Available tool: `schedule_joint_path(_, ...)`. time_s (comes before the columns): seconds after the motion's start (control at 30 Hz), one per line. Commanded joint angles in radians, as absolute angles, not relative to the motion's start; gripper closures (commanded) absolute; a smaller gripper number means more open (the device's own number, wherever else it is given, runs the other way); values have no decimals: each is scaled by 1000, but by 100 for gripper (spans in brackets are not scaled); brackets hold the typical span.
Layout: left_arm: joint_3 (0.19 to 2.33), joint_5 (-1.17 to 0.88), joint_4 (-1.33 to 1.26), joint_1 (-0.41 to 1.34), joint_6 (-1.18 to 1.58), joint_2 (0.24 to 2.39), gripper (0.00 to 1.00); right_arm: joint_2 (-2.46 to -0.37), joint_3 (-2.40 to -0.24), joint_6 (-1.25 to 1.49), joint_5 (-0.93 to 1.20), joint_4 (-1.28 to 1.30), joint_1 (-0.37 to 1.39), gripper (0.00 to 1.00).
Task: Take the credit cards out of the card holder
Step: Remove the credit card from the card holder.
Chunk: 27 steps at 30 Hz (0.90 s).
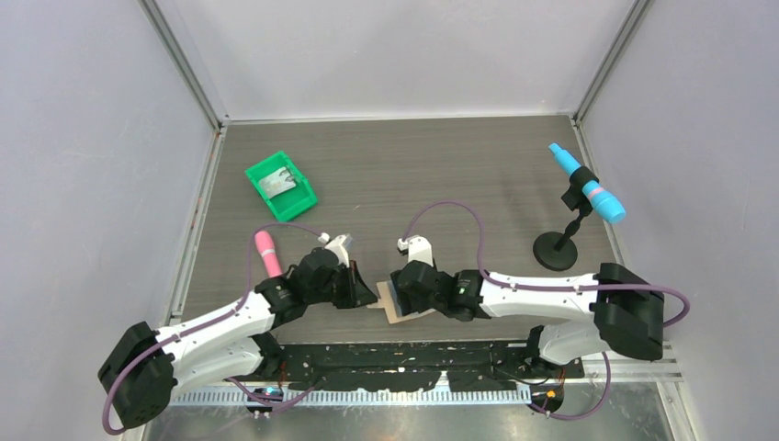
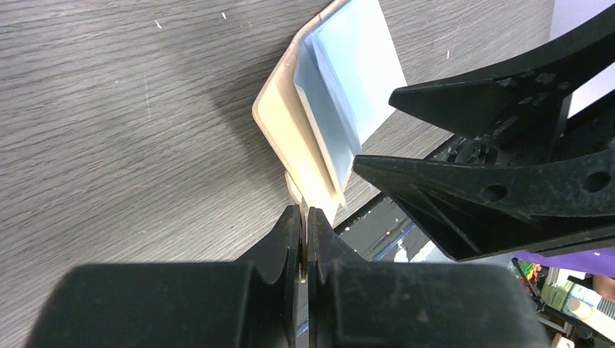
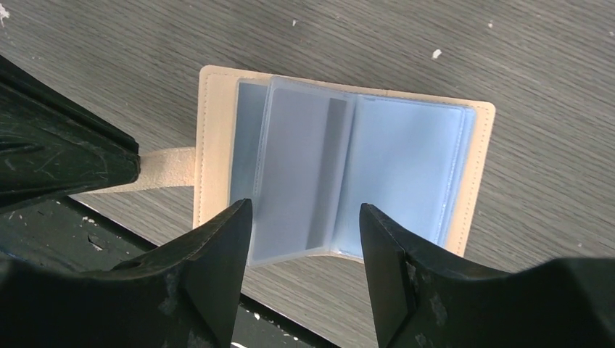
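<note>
Tan card holder [image 3: 391, 167] held open above bench [image 1: 441, 175] near edge, centre. Left gripper [image 2: 304, 228] fingers pressed together, pinching strap tab [image 3: 168, 168]. Right gripper [image 3: 304, 232] fingers spread, hovering over blue sleeves [image 3: 297, 174]. Credit cards not showing apart from sleeves. Risk: right fingers catching whole sleeve, not card, dragging holder out of tab pinch, over edge.

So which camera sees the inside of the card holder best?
The right wrist view: the card holder is spread open, its blue inside facing the camera. The left wrist view sees it half folded, from the side; the top view shows only a tan sliver.
</note>
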<state>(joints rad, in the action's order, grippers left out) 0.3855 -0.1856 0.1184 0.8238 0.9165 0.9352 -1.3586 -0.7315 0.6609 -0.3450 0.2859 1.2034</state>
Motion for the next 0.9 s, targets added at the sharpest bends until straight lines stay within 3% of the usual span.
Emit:
schedule_joint_path(0.0,397,-151,144,828,888,911,100,-1307,-760,687,-417,351,1209,37)
schedule_joint_path(0.33,453,-69,247,825,806,945,100,-1140,-657,728,-490,414,1205,37)
schedule_joint_path(0.6,528,-48,319,808,776,997,100,-1134,-662,737,-491,425,1202,37)
schedule_joint_path(0.87,516,-135,252,809,817,949,100,-1197,-700,691,-376,267,1208,35)
